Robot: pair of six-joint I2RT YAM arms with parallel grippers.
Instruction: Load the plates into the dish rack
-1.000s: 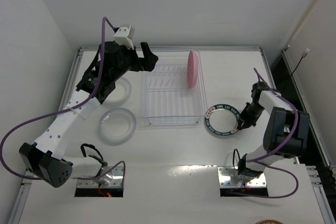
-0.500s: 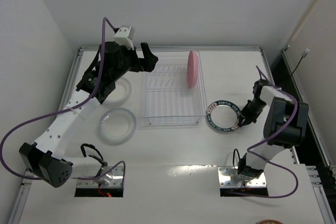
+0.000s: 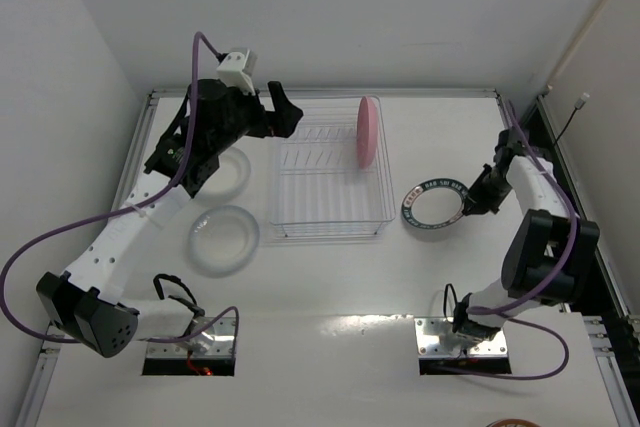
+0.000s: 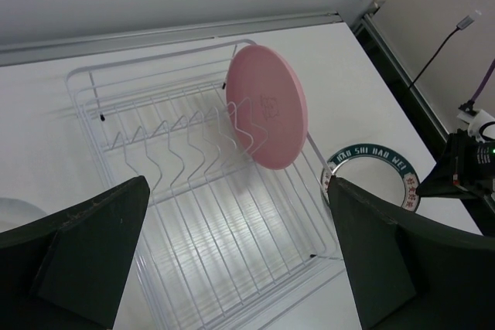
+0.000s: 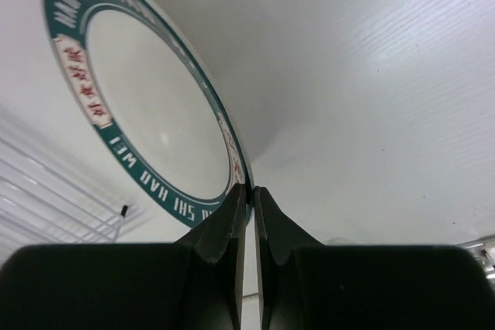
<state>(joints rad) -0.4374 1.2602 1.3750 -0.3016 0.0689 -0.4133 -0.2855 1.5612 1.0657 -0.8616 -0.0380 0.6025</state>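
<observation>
The white wire dish rack (image 3: 325, 231) stands at the table's middle and also shows in the left wrist view (image 4: 155, 86). A pink plate (image 3: 367, 132) stands upright in its far right slot (image 4: 267, 117). My right gripper (image 3: 468, 203) is shut on the right rim of the teal-rimmed white plate (image 3: 432, 209), which is tilted beside the rack's right side; in the right wrist view the gripper (image 5: 249, 195) pinches the plate's rim (image 5: 147, 106). Two clear plates lie left of the rack, one nearer (image 3: 224, 239) and one partly under my left arm (image 3: 230, 175). My left gripper (image 3: 283, 112) is open and empty over the rack's far left corner (image 4: 238, 183).
White walls close off the back and left of the table. A metal rail (image 3: 520, 137) runs along the right edge with a dark gap and a cable beyond it. Arm bases and purple cables sit at the near edge.
My right gripper has moved away and to the right with the teal-rimmed plate, raising its gripped edge. The left arm and the other plates have not moved.
</observation>
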